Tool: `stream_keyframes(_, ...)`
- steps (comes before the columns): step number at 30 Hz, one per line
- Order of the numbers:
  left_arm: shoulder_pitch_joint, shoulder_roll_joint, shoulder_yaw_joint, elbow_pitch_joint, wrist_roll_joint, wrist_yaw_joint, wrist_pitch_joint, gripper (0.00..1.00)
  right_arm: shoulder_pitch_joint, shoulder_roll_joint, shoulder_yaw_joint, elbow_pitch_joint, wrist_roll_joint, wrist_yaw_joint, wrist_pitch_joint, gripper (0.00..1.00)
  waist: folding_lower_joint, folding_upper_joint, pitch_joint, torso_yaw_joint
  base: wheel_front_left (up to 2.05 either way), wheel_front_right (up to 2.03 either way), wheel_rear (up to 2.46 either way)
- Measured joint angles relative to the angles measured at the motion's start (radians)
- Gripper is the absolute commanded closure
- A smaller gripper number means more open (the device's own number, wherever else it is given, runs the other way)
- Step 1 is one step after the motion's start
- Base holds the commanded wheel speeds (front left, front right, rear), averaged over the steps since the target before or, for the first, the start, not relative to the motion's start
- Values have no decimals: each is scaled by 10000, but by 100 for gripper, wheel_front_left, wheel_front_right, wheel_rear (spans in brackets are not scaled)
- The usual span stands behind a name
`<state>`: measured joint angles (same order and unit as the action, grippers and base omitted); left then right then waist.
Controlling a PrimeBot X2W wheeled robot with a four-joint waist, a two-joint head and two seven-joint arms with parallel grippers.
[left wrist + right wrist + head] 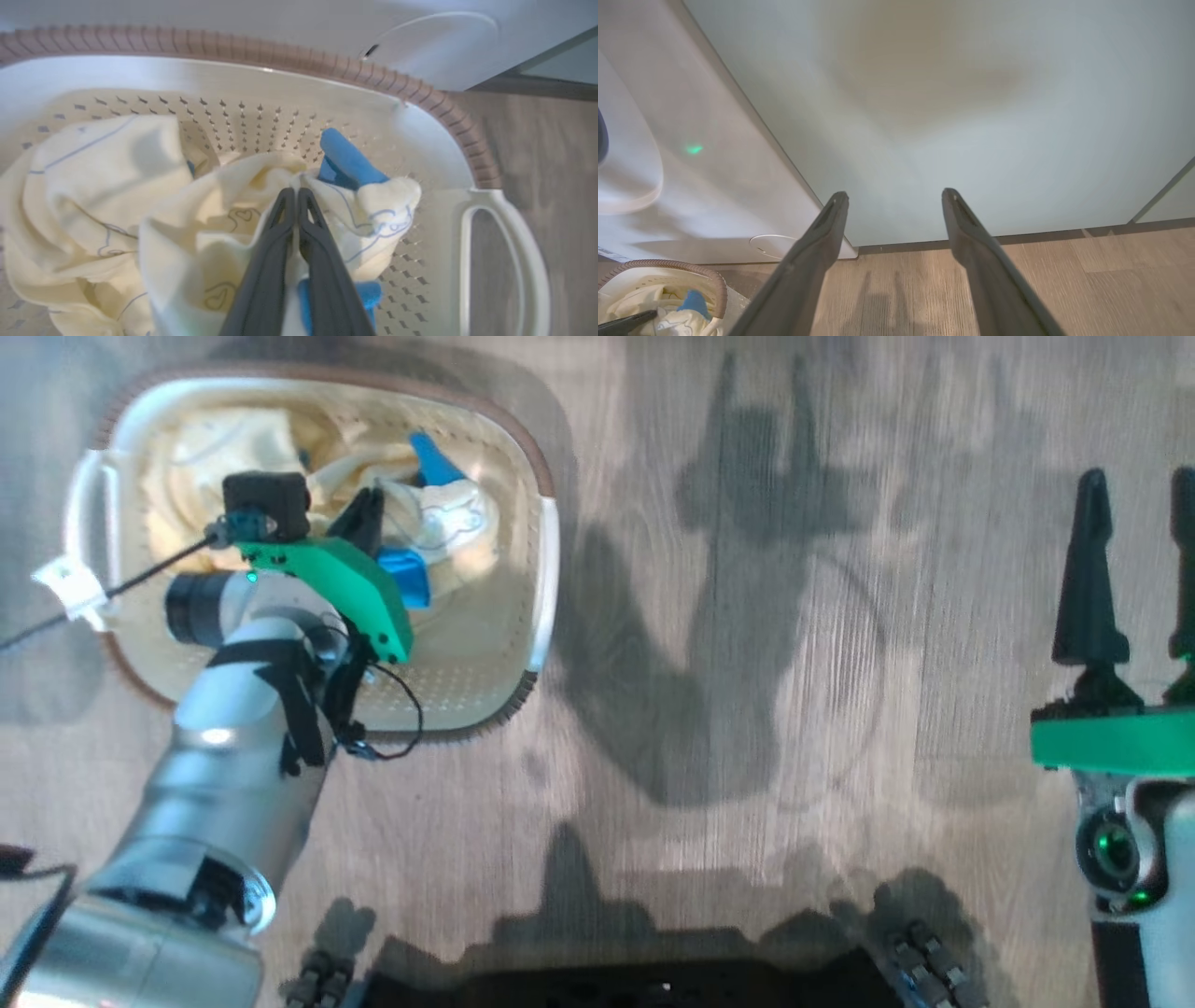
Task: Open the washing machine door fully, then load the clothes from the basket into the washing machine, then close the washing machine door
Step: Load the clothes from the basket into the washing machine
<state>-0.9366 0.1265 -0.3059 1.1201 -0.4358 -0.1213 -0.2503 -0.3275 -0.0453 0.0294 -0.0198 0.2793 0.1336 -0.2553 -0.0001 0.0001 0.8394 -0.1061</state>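
Pinching a fold of the clothes (219,186), my left pincer (294,191) stood with its fingers pressed together down in the basket (327,65). Pale yellow cloth bunched round the tips, with a blue patch just beside them. The rest of the pile lay loose against the perforated wall, and none of it was lifted clear of the rim as far as I could see. My right pincer (894,196) hung wide apart and empty, well away over bare floor (747,709). It faced a pale green panel (924,116) with the washer (714,196) next to it. The basket sat on the floor just beside the washer's front. I judged the loading barely begun: the clothes all lay in the basket and only this first grip was made. Carrying them over, dropping them in the washer and closing the door were all left. Whether the door was fully open I couldn't tell.
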Motion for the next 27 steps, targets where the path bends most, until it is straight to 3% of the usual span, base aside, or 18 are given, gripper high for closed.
stream_keyframes(11, 1871, -84, 500, -2245, 339, 288, -6, 100, 1064, 0, -558, 184, -274, 0, 2, 0, -1, 0, -1901, 499, 0, 0, 0)
stream_keyframes(27, 4121, 339, 1101, -5451, 1053, 918, -8, 100, 2199, -67, -844, 468, -466, 0, 169, 0, -2, 0, -4604, 965, 0, 0, 0)
